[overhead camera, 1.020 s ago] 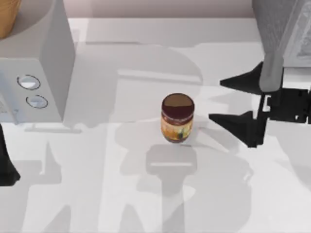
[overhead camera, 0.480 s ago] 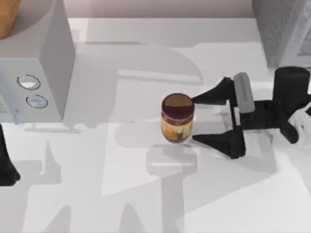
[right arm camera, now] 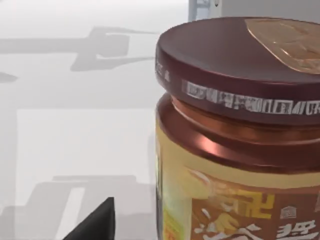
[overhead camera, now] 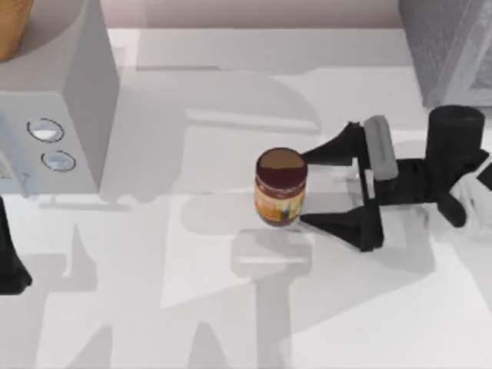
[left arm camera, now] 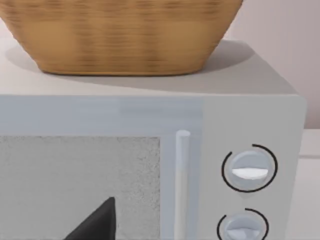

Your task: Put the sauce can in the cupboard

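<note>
Leftmost, the left end effector (left arm camera: 95, 222) idles by the dial box (overhead camera: 58, 100), fingers unclear; mid-counter (overhead camera: 192, 307) stands the sauce can (overhead camera: 280, 187); the right end effector (overhead camera: 314, 188), spread open, brackets it; closing comes next, then the cupboard (overhead camera: 450, 46).

Black arm (overhead camera: 453, 154) — seemingly tapered fingers (overhead camera: 334, 150)

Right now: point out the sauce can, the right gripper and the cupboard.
sauce can (overhead camera: 281, 171), top view, maroon lid.
right gripper (overhead camera: 305, 187), top view, midway between open fingertips beside the can.
cupboard (overhead camera: 446, 42), top view, speckled side wall.
</note>
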You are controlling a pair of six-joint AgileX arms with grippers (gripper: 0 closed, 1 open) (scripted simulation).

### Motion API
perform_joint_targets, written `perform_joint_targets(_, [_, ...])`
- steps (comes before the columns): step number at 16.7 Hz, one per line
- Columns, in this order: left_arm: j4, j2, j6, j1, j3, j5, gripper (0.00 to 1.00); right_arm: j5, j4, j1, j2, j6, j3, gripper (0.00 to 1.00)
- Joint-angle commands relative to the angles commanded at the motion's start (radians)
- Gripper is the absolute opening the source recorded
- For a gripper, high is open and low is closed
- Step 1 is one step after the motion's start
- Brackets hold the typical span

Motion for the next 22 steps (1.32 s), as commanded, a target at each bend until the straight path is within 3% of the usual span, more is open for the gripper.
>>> perform_joint_targets(6, [0.000, 0.000, 0.000, 0.000, 0.000, 0.000, 1.00, 0.113, 0.109, 0.120, 0.065, 0.118, 0.069, 1.00])
perform_joint_targets(11, [0.000, 0.000, 0.000, 0.000, 0.000, 0.000, 1.00, 0.126, 0.120, 0.133, 0.073, 0.129, 0.076, 1.00])
perform_joint_targets(22, [0.000, 0.000, 0.000, 0.000, 0.000, 0.000, 1.00, 0.126, 0.120, 0.133, 0.073, 0.129, 0.076, 0.17])
